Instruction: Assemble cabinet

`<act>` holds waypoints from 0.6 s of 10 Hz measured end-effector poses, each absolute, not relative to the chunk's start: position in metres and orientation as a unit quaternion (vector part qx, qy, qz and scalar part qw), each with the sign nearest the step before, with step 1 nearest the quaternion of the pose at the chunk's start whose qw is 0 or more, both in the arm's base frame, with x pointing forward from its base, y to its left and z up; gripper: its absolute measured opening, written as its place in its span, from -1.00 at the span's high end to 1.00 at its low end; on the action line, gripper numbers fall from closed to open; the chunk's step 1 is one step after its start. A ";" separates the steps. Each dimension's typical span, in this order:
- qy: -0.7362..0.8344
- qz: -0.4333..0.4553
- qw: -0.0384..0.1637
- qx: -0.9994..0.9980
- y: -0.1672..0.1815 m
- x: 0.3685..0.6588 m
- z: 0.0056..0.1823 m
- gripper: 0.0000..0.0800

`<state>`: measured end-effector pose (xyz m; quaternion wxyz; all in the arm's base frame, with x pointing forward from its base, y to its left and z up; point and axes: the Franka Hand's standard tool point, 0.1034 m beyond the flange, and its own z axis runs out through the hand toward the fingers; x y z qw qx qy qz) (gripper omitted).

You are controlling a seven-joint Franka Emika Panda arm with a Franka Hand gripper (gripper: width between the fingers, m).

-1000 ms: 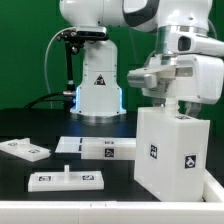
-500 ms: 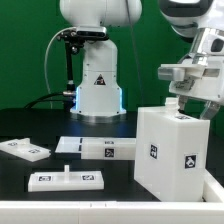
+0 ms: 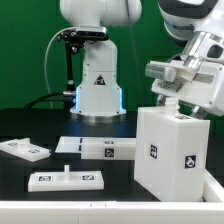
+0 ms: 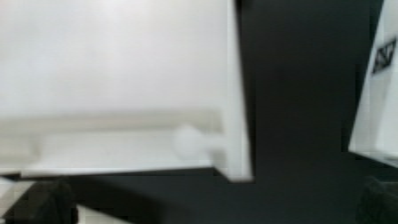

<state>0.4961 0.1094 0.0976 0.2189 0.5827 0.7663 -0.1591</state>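
Note:
The cabinet (image 3: 172, 150) is a tall white box with black-and-white tags, standing upright at the exterior view's right. My gripper (image 3: 170, 103) hangs behind its top edge, tilted and apart from it. In the wrist view the cabinet's white wall (image 4: 116, 90) fills much of the picture, blurred. My gripper (image 4: 210, 210) is open there, with a dark fingertip (image 4: 32, 205) at each lower corner and only dark table between them. It holds nothing.
Three flat white tagged panels lie on the black table: one at the far left (image 3: 24, 148), one in the middle (image 3: 97, 148), and one at the front with a small knob (image 3: 65, 179). The robot base (image 3: 97, 85) stands behind them. Another white tagged surface (image 4: 377, 90) shows at the wrist view's edge.
My gripper was behind the cabinet's top a second ago. It has stayed near there and tilted. The cabinet has not moved.

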 end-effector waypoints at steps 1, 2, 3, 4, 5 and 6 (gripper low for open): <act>0.762 -0.183 0.239 0.574 0.114 0.490 0.095 -0.99; 0.759 -0.202 0.249 0.567 0.117 0.486 0.092 -0.99; 0.760 -0.218 0.258 0.555 0.117 0.484 0.089 -0.99; 0.762 -0.242 0.270 0.536 0.110 0.486 0.084 -0.99; 0.763 -0.261 0.279 0.522 0.106 0.489 0.084 -0.99; 0.764 -0.268 0.284 0.513 0.109 0.492 0.088 -0.99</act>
